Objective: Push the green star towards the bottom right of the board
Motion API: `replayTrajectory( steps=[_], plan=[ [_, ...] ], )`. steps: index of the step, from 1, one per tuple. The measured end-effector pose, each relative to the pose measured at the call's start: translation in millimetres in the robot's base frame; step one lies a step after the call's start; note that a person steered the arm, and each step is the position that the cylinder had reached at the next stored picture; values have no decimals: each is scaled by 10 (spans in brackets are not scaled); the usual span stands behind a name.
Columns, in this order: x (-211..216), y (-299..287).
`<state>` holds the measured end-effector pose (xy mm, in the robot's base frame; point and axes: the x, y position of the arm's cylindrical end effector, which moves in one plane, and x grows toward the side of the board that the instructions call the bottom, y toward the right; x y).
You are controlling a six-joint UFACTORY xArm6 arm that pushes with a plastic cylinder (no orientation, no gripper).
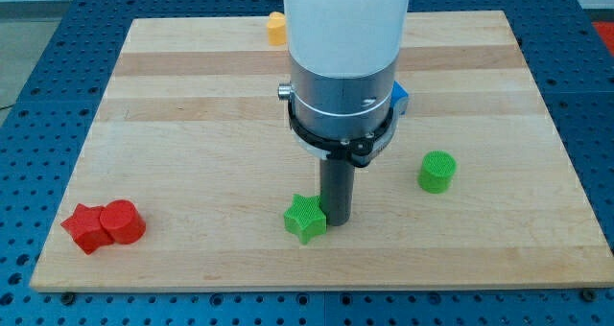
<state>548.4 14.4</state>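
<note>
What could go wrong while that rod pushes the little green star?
My tip sits on the green star's right side, while the goal lies rightward, so a push from here may send it the wrong way. The star is near the board's bottom edge and might slide off. The green cylinder could block its path.

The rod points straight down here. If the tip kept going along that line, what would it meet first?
The board itself. My tip stands at the table top just right of the green star, apparently touching or nearly touching it; depth is hard to judge. Nothing else lies under it.
</note>
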Motion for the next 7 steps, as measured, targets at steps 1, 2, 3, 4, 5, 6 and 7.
replayTrajectory(
  steps=[1, 2, 3, 4, 5, 6, 7],
  plan=[
    [-367, 0],
    [-844, 99],
    [-1155, 666],
    [-1199, 1394],
    [-967, 1501],
    [-712, 1067],
    [-560, 574]
  ],
)
